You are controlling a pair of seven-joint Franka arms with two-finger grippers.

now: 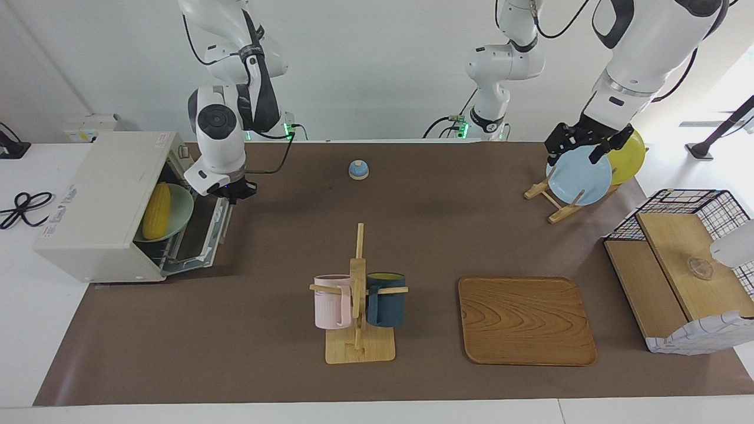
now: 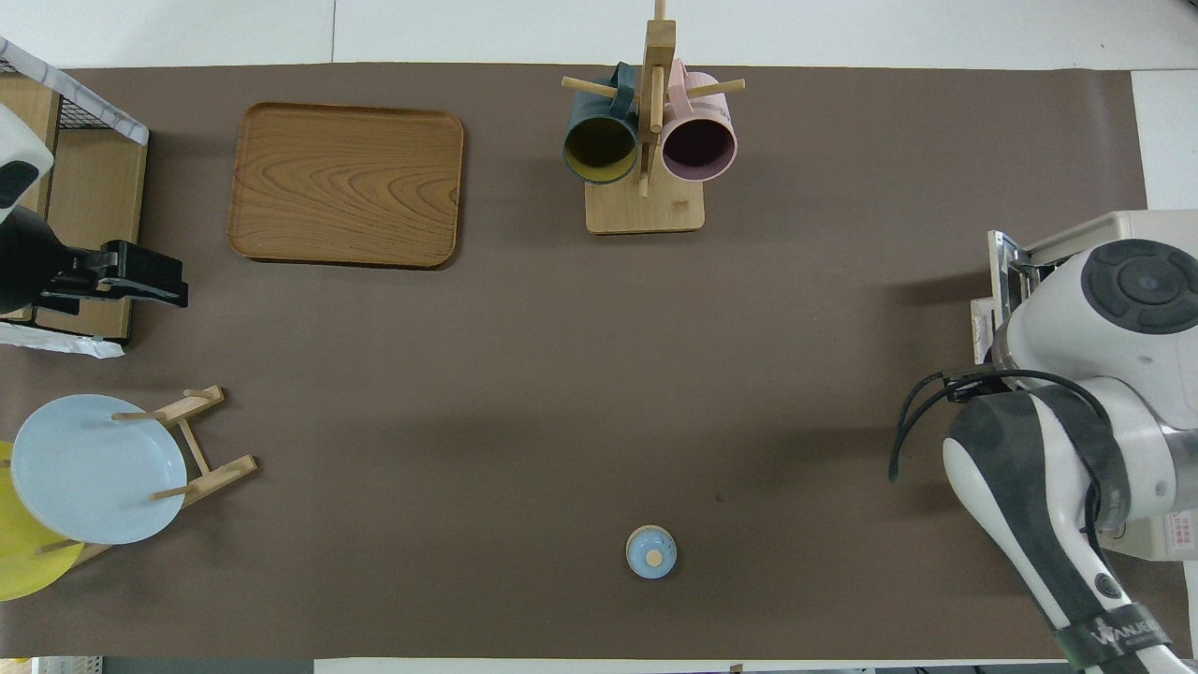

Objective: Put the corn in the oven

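Corn (image 1: pixel 156 210) rests on a green plate (image 1: pixel 179 207) inside the oven (image 1: pixel 100 203); right gripper (image 1: pixel 232 191) hovers over the open door, left gripper (image 1: pixel 580 146) over the plate rack (image 1: pixel 554 200), left fingers open, right finger state unreadable.

Little can be read. On the dark strap around the right arm's white forearm (image 2: pixel 1114 639), at the bottom edge of the overhead view, pale capital letters run along the band; they look like "WANER" or something close, though the angle leaves that uncertain. The boxy off-white toaster oven (image 1: pixel 100 200) carries a small white label with red print (image 1: pixel 160 140) on its top near the back edge, and blue lettering (image 1: pixel 60 209) along its top edge nearest the white surface; neither is legible in the facing view.
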